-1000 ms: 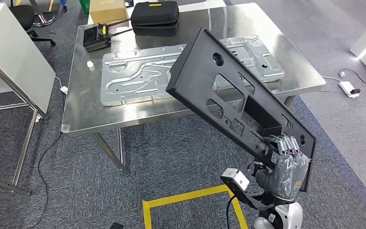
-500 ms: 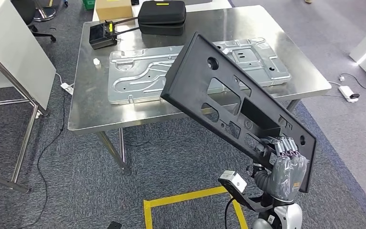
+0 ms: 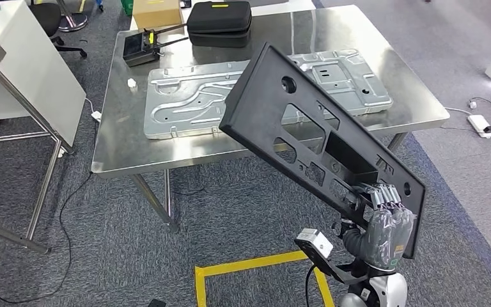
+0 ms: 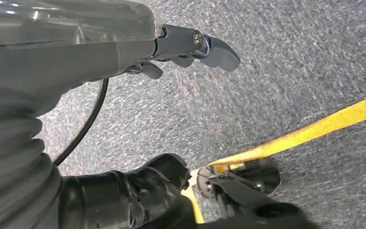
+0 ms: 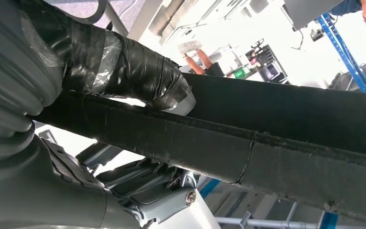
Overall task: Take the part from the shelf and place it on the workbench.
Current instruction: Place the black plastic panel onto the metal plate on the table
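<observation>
The part is a long black plastic panel (image 3: 307, 128) with several cut-outs. My right hand (image 3: 387, 224) grips its near lower end and holds it tilted up over the front edge of the steel workbench (image 3: 121, 150). In the right wrist view the taped thumb (image 5: 124, 67) presses on the panel's edge (image 5: 267, 138), with the fingers beneath it. My left hand (image 4: 124, 52) hangs over the grey carpet, fingers apart and holding nothing.
On the workbench lie a large stamped metal plate (image 3: 192, 102), a black case (image 3: 219, 22), a black radio unit (image 3: 137, 48) and a cardboard box (image 3: 158, 11). A white table (image 3: 19, 64) stands at the left. Yellow floor tape (image 3: 256, 262) marks the carpet near my feet.
The whole view has shifted a little, so the workbench now sits slightly further right in the picture. The panel stays gripped in my right hand at the same tilt.
</observation>
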You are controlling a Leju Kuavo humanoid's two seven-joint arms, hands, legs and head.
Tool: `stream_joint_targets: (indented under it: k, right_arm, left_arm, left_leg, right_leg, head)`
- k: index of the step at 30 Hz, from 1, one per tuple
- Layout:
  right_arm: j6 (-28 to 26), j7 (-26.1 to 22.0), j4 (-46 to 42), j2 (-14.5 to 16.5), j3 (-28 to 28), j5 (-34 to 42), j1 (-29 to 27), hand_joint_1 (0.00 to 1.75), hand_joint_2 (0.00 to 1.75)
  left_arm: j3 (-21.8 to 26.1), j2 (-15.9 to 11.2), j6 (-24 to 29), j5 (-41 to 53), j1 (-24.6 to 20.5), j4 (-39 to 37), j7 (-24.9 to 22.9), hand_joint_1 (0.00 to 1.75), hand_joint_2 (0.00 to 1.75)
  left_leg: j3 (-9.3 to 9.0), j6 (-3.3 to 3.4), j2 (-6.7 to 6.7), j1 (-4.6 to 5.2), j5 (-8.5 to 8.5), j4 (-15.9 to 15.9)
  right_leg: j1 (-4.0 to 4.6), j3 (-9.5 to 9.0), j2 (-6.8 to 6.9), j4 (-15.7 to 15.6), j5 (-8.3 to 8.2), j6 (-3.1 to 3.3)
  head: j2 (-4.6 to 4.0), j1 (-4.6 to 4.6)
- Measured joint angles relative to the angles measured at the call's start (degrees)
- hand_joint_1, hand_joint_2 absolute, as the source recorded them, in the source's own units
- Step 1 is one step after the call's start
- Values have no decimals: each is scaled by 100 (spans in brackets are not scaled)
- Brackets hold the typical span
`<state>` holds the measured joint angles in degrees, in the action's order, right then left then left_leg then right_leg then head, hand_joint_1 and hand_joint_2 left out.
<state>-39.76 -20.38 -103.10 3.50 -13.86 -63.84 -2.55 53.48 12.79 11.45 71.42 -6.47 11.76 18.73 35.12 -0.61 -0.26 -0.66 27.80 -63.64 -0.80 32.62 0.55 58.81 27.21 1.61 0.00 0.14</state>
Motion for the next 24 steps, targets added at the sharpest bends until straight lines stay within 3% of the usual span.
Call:
stream_joint_targets:
  k: [2, 6, 8, 10, 11, 12, 13, 16, 18, 21, 22, 24]
  right_arm:
    - [0, -5, 0, 0, 5, 1, 1, 175, 175]
    - [0, -10, -3, 0, 10, 1, 4, 175, 175]
    - [0, -9, -3, -1, 13, 17, 7, 175, 175]
    - [0, -6, 5, -3, 12, 69, -2, 175, 175]
    - [0, -4, 14, -7, 10, 113, -8, 175, 175]
    - [0, -3, 21, -14, 4, 155, -12, 175, 175]
    - [0, 2, 27, -24, -2, 183, -10, 175, 175]
    - [0, 6, 28, -43, -25, 141, 13, 175, 175]
    - [0, -41, 24, -42, -35, 113, 21, 175, 175]
    - [0, -112, 12, -36, -33, 113, 21, 175, 175]
    - [0, -134, 3, -30, -31, 113, 24, 175, 175]
    - [0, -171, -13, -16, -28, 111, 26, 175, 175]
  left_arm:
    - [0, -2, 0, -3, -10, 0, 1, 0, 175]
    - [0, 0, -2, -5, 0, 0, 1, 0, 175]
    - [0, 2, -8, -4, -6, 0, 8, 0, 175]
    - [0, 1, -24, -3, -8, 0, 20, 0, 175]
    - [0, 1, -35, -3, -5, 0, 26, 0, 175]
    - [0, 0, -46, -4, -2, 0, 33, 0, 175]
    - [0, 1, -56, -4, -2, 0, 41, 0, 175]
    - [0, 2, -75, -5, -7, 0, 57, 0, 175]
    - [0, 2, -88, -5, -12, 0, 67, 0, 175]
    - [0, 1, -117, -5, -15, 0, 91, 0, 175]
    - [0, 1, -131, -4, -15, 0, 99, 0, 175]
    - [0, 0, -156, -4, -16, 0, 110, 0, 175]
  left_leg:
    - [-239, 58, 8, 24, -128, 484]
    - [-269, 186, 2, 15, -161, 601]
    - [-290, 252, 8, -4, -190, 648]
    - [-283, 281, 8, 1, -190, 649]
    - [-282, 282, 5, 3, -189, 646]
    - [-283, 282, 0, 3, -185, 641]
    - [-288, 278, -7, 3, -178, 632]
    - [-294, 229, -27, 16, -130, 574]
    - [-274, 175, -27, 34, -117, 550]
    - [-258, 85, -22, 36, -81, 530]
    - [-208, 56, -19, 33, 14, 405]
    - [51, 9, -12, 18, 352, -187]
  right_leg:
    - [20, 2, -1, 16, 11, -51]
    - [16, 32, 2, 73, 62, -173]
    - [2, 223, -15, 495, 330, -223]
    - [-4, 583, -28, 1246, 673, -263]
    - [-8, 721, -29, 1521, 746, -277]
    - [-12, 776, -28, 1616, 716, -285]
    - [-18, 706, -28, 1454, 564, -285]
    - [-18, 177, -38, 345, 44, -235]
    - [11, 65, -50, 79, 15, -189]
    - [0, 58, -47, 28, -19, -96]
    - [-17, 45, -40, 0, -34, -54]
    - [-27, 33, -27, -28, -47, 2]
  head:
    - [0, 2]
    - [0, 7]
    - [0, 13]
    - [0, 16]
    - [0, 16]
    - [0, 16]
    - [0, 16]
    - [0, 15]
    - [0, 13]
    - [0, 12]
    - [0, 9]
    - [0, 5]
